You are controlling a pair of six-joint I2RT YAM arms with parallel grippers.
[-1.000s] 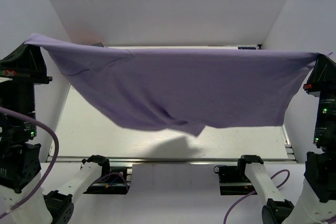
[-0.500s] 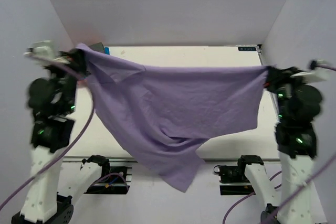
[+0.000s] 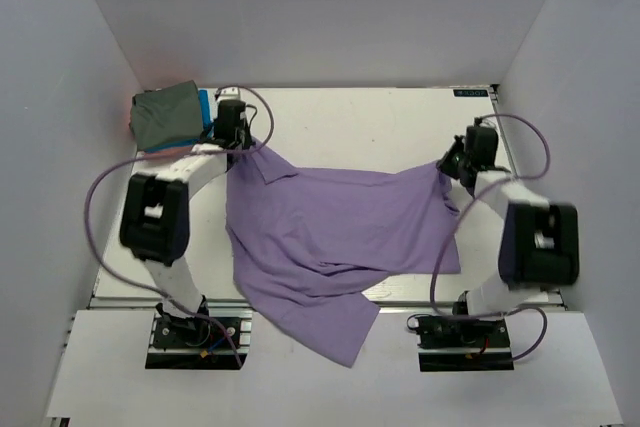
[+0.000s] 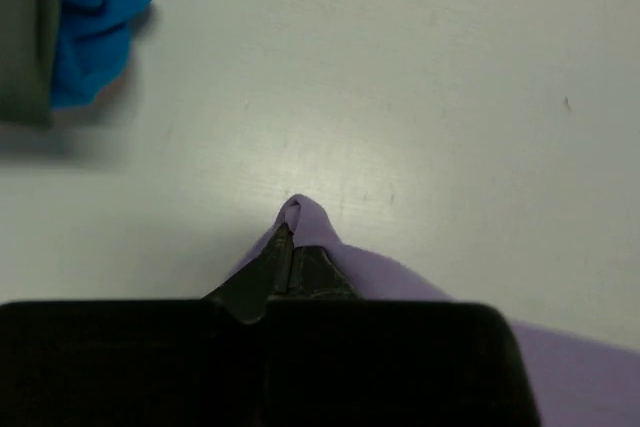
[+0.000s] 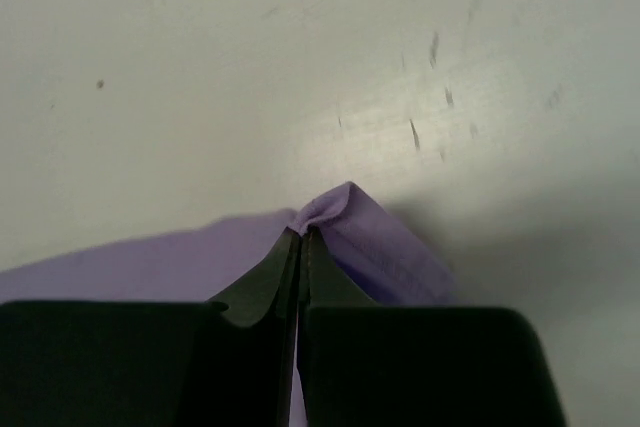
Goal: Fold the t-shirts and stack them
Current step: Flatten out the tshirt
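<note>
The lavender-purple shirt (image 3: 340, 232) lies crumpled across the table, its near part hanging over the front edge. My left gripper (image 3: 246, 150) is shut on the shirt's far left corner (image 4: 300, 215), low at the table. My right gripper (image 3: 446, 169) is shut on the shirt's far right corner (image 5: 335, 209), also low at the table. A folded olive-grey shirt (image 3: 165, 115) lies on a bright blue one (image 3: 204, 105) at the far left corner, with a salmon-pink edge under them. The stack also shows in the left wrist view (image 4: 85, 22).
White walls close the table (image 3: 360, 127) at the back and both sides. A metal rail runs along the front edge (image 3: 410, 299). The arm bases stand on the near shelf.
Both arms have come down and forward from holding the shirt stretched high in the air. The shirt now lies on the table, still pinched at both far corners.
</note>
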